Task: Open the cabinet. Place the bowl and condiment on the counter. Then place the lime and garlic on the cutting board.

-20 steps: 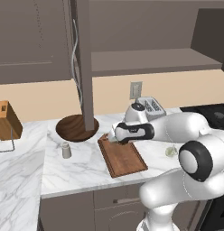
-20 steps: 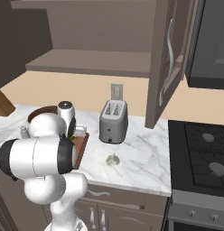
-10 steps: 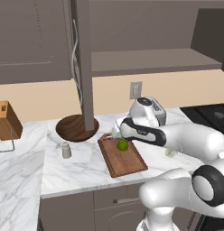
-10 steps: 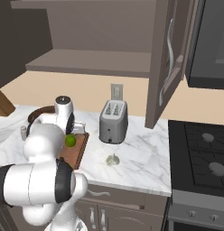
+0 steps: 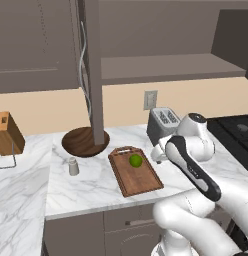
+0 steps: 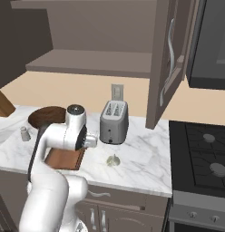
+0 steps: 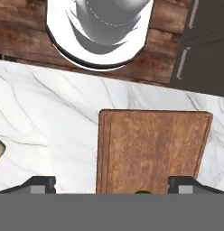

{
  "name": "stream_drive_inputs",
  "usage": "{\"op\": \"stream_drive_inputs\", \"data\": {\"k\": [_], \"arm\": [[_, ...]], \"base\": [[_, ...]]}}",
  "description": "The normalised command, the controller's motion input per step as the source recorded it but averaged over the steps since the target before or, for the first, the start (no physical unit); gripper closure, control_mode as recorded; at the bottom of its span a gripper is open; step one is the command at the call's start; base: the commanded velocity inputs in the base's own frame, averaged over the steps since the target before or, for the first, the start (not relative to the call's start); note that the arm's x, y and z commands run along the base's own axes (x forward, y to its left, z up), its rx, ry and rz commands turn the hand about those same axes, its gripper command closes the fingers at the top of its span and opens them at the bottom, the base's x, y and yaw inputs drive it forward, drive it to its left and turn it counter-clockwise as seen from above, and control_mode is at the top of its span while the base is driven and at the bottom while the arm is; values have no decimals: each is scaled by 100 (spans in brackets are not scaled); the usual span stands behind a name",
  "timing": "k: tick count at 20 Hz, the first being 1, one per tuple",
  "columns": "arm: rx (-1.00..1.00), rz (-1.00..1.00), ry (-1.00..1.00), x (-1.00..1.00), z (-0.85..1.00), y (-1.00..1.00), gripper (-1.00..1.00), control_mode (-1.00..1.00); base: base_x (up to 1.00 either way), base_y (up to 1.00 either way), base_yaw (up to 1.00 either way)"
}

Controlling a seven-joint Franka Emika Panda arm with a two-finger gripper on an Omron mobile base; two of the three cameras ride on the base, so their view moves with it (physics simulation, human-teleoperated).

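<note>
- Now the lime [image 5: 135,160] lies on the cutting board [image 5: 141,179]; the gripper [image 7: 112,186] is released and empty.
- Next, approach the garlic [image 6: 114,160] from above and close gently.

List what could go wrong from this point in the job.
1. The lime is round and lies loose on the cutting board; a nudge from the arm could roll it off.
2. The garlic lies on the counter close to the toaster; the open pincer may bump the toaster on approach.
3. The open cabinet door hangs over that area and could catch a raised arm.
</note>
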Motion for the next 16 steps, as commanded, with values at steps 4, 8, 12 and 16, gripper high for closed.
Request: {"op": "stream_drive_inputs", "data": {"k": [4, 8, 12, 16], "arm": [[0, -15, 5, -32, 0, -82, -100, -100], [0, -15, 0, 7, 0, -80, -100, -100], [0, -13, 0, 43, 0, -60, -100, -100], [0, -11, 0, 60, -1, -36, -100, -100]], "base": [[0, 0, 0], [0, 0, 0], [0, 0, 0], [0, 0, 0]]}}
